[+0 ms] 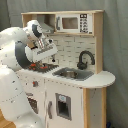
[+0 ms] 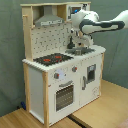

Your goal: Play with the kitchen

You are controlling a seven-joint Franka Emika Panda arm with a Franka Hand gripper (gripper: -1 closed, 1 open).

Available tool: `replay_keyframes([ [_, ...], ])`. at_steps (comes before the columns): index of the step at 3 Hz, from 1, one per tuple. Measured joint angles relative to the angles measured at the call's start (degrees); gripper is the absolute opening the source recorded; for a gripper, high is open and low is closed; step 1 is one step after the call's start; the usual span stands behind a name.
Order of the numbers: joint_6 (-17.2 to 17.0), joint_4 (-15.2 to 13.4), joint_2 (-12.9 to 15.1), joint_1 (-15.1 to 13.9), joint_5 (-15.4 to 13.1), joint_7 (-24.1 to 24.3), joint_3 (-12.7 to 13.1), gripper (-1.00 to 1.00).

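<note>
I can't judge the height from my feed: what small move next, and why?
Probably ease the gripper straight down a little. In the second exterior view it hangs over the sink, close to the black faucet, and nothing shows it touching either. A short descent would meet the kitchen without sweeping into the faucet.

A plain grey fabric curtain (image 2: 10,50) hangs in soft vertical folds as the backdrop in both exterior views. In the second exterior view, a light-brown wooden tabletop (image 2: 107,107) fills the frame from four to eight o'clock, with a dark seam at six o'clock. Lighting is even.
</note>
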Motion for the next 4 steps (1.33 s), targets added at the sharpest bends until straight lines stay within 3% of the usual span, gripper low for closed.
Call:
replay_keyframes([
  [1, -0.5, -0.2, -0.1, 0.9, -0.5, 3.9, 4.3, 1.0],
  [2, 0.3, -0.1, -0.1, 1.7, -0.5, 9.6, 4.5, 1.0],
  [3, 4.5, -0.6, 0.0, 0.6, -0.5, 12.8, 2.6, 1.0],
  [4, 9.9, -2.4, 0.2, -1.3, -0.2, 16.2, 2.4, 1.0],
])
